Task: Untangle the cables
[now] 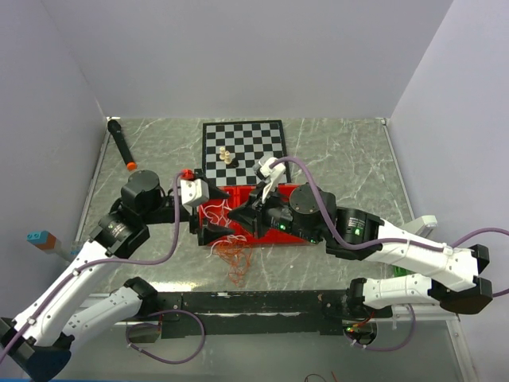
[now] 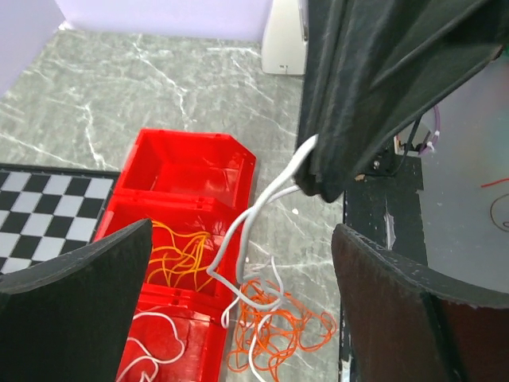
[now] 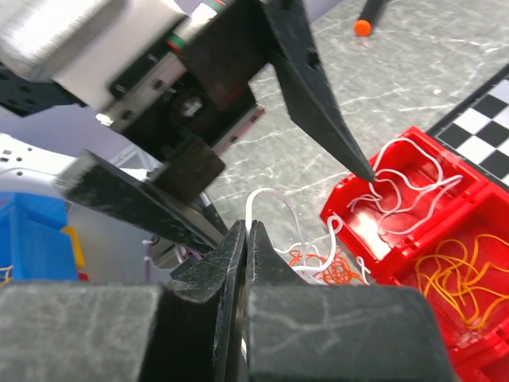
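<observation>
A white cable [image 2: 253,215] hangs from my right gripper [image 2: 316,187], which is shut on its upper end [image 3: 247,229]. The cable drops to a red-orange tangle [image 2: 278,334] on the table beside the red tray [image 2: 191,159]. Yellow-orange cables [image 2: 179,255] fill the tray's middle compartment and loose white cables [image 3: 398,191] lie in an end one. My left gripper [image 2: 242,239] is open, its fingers [image 2: 79,286] wide on either side of the hanging cable without touching it. From above, both grippers [image 1: 219,213] [image 1: 253,208] meet over the tray [image 1: 274,239].
A chessboard [image 1: 242,147] with two pale pieces [image 1: 226,156] lies behind the tray. A black marker with an orange tip [image 1: 121,143] rests at the back left. A blue box [image 1: 40,237] sits at the left edge. A black strip [image 1: 254,302] runs along the near edge.
</observation>
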`<act>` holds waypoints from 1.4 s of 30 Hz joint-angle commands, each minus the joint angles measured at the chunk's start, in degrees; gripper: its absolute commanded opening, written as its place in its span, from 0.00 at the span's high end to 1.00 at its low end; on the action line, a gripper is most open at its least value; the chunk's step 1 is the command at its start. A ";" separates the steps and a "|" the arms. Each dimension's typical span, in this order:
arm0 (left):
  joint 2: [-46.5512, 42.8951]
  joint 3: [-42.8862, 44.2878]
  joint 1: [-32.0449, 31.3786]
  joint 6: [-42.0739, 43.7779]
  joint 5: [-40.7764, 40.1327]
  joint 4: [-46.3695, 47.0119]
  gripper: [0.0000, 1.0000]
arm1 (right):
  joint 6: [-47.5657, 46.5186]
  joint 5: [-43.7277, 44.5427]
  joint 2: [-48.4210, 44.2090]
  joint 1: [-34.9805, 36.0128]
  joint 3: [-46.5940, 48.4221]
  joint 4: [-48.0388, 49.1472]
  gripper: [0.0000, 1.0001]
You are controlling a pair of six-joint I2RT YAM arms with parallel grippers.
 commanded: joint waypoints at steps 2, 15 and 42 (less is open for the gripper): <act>0.50 -1.58 -0.15 1.55 0.98 4.60 0.13 | 0.55 -2.56 -0.18 0.94 3.03 4.85 1.00; 1.55 3.50 -0.15 -2.58 -0.69 6.10 0.99 | 1.25 2.52 -6.15 1.82 -1.87 5.64 0.45; 1.38 22.33 -0.06 -6.62 -2.10 0.91 0.99 | 0.21 4.21 0.86 7.18 -25.70 27.42 0.00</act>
